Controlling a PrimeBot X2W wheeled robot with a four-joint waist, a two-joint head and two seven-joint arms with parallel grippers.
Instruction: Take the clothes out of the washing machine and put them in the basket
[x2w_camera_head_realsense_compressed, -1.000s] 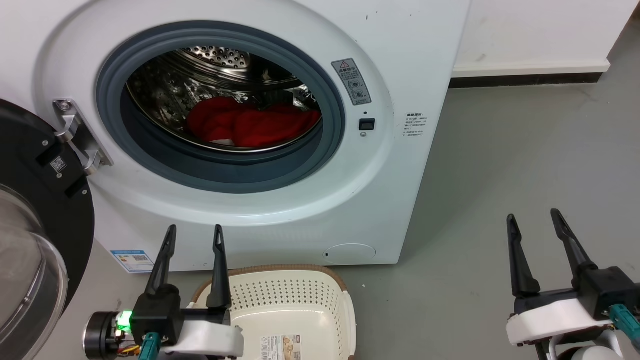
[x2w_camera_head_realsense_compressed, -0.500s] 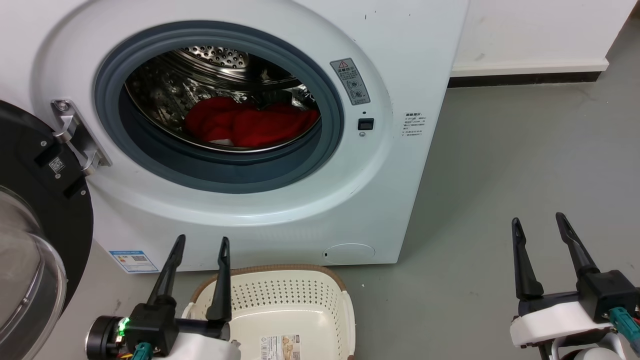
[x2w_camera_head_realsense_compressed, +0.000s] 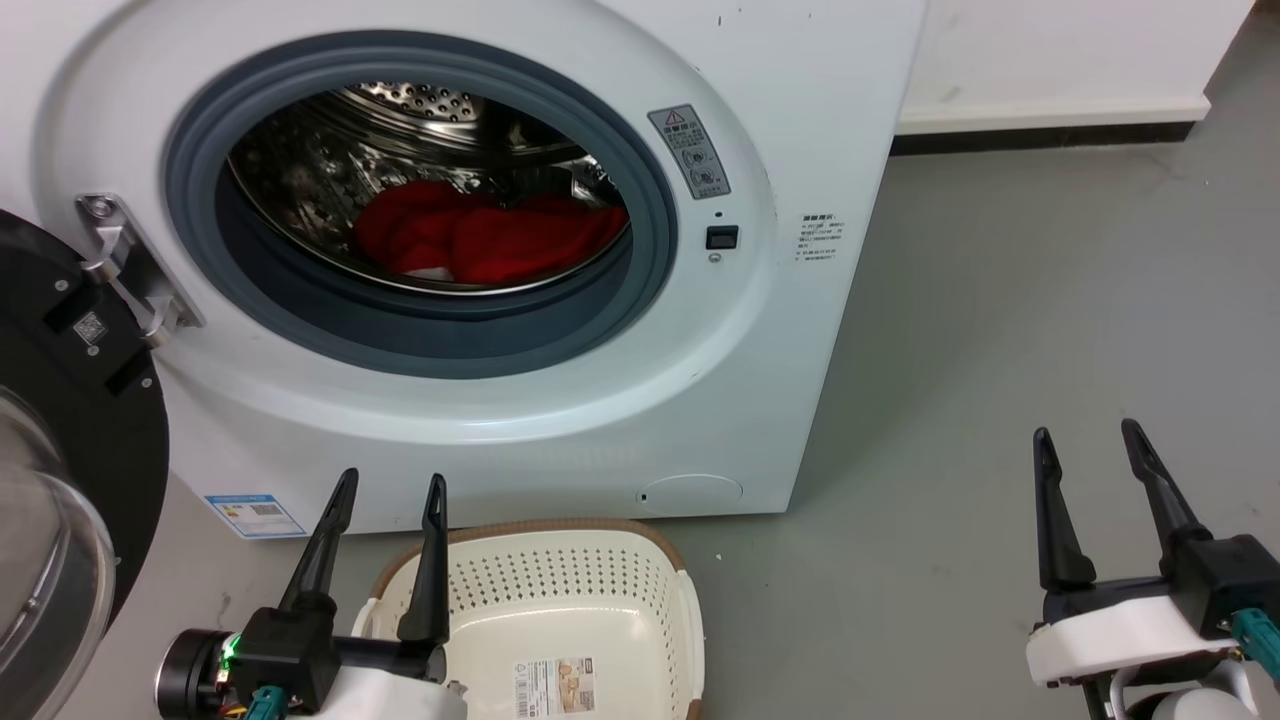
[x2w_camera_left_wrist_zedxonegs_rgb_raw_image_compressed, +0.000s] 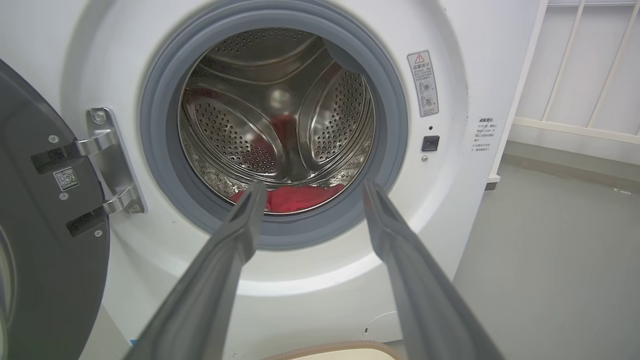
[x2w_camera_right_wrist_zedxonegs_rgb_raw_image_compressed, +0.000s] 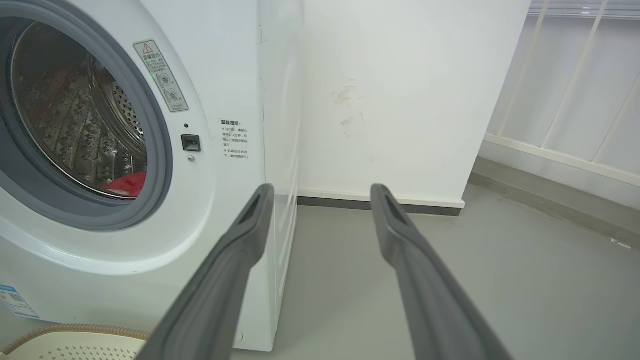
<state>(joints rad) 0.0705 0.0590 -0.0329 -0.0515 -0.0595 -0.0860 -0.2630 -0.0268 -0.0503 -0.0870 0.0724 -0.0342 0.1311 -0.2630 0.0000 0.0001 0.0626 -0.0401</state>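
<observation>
Red clothes (x2w_camera_head_realsense_compressed: 480, 240) lie low in the washing machine (x2w_camera_head_realsense_compressed: 620, 400), door (x2w_camera_head_realsense_compressed: 70, 400) wide open. Left pincer (x2w_camera_head_realsense_compressed: 392, 480) hangs by the basket (x2w_camera_head_realsense_compressed: 560, 527), fingers apart; right pincer (x2w_camera_head_realsense_compressed: 1087, 432), also spread, empty above the floor (x2w_camera_head_realsense_compressed: 1000, 350).

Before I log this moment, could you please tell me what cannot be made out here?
Clothes: count unclear, head view; drum rim hides the pile's lower part.
Basket: near end cut off by head view's bottom edge.
Warning label: print too small, head view.
</observation>
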